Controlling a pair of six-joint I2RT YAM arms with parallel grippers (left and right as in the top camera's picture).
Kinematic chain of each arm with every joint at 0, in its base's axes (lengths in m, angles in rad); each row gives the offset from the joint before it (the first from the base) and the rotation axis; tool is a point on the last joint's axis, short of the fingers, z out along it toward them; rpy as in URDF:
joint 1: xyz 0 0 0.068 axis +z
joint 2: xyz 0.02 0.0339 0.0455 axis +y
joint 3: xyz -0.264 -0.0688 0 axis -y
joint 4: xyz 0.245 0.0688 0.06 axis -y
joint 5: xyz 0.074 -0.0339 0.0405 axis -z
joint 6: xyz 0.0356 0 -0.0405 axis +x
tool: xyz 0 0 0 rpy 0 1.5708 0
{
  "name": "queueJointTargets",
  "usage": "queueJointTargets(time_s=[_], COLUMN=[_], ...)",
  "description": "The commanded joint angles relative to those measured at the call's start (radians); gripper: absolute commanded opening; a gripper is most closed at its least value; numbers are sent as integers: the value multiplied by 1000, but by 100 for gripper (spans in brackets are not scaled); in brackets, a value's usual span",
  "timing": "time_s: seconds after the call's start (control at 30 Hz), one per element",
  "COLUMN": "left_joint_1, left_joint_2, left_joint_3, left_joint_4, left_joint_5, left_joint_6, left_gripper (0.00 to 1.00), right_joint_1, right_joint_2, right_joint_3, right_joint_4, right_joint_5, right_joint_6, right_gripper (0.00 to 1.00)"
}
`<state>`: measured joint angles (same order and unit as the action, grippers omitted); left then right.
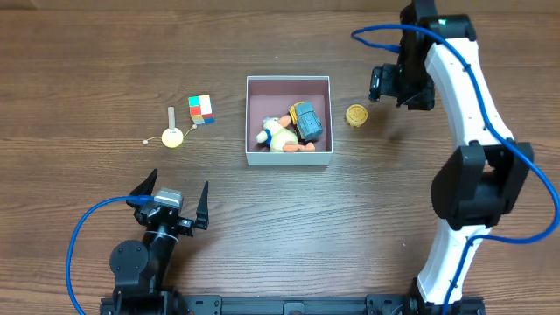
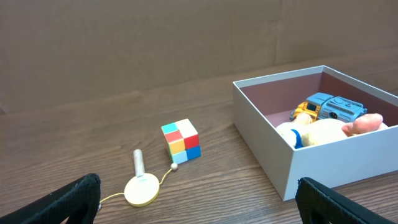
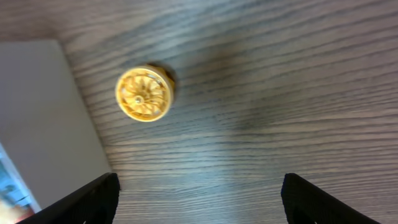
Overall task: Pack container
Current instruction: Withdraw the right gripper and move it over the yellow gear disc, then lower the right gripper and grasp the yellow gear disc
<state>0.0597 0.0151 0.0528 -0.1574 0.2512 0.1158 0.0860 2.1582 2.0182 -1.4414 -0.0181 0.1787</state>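
Container (image 1: 289, 158): mid-table, white walls, pink floor. Holds duck (image 1: 276, 134) and truck (image 1: 306, 120); far side of floor bare. Just right of its wall, not touching: yellow wheel (image 1: 355, 115), flat on the wood. Well to the left: cube (image 1: 201, 109), yellow disc (image 1: 172, 136) on a string.

Right gripper (image 3: 199, 190): jaws spread, empty, above table with wheel ahead of the fingers, not between them. Left gripper (image 2: 199, 196): wide open, empty, near table's front edge, facing cube.

Step in hand, probably: wheel pick with right.
- Centre over wheel before descent.
- Straddle rim across its width, fingers away from container wall.
- Close only with pads level with rim.
- Lift clear of wall; release over bare floor, not onto duck.
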Motion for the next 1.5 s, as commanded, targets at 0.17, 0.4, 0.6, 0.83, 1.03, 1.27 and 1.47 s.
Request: queueJointTargets(time_s=[0.17,0.4,0.6,0.83,1.03,1.27,1.47], left_joint_1=[5,5,5,5,5,5,5], left_joint_2=[-10,-10,-10,-10,-10,-10,-10], left_joint_3=[-5,-5,-5,-5,-5,-5,-5], left_joint_4=[1,1,1,1,1,1,1], left_joint_5=[8,8,8,8,8,8,8], left_joint_6=[19,19,19,19,19,19,19], left_gripper=[100,100,100,100,100,100,100], right_joint_1=[34,66,74,79,100,121,121], right_joint_2=[61,103,117,142,145,145,145], right_joint_3=[-3,-3,-3,-3,-3,-3,-17], right_joint_4=[-5,3,30,57,105,139,152], right_joint_5=[29,62,62,58,31,17,17], right_joint_6=[-31,-31,-30,-23,-23,-23,-22], right_gripper=[85,86,86,86,86,87,87])
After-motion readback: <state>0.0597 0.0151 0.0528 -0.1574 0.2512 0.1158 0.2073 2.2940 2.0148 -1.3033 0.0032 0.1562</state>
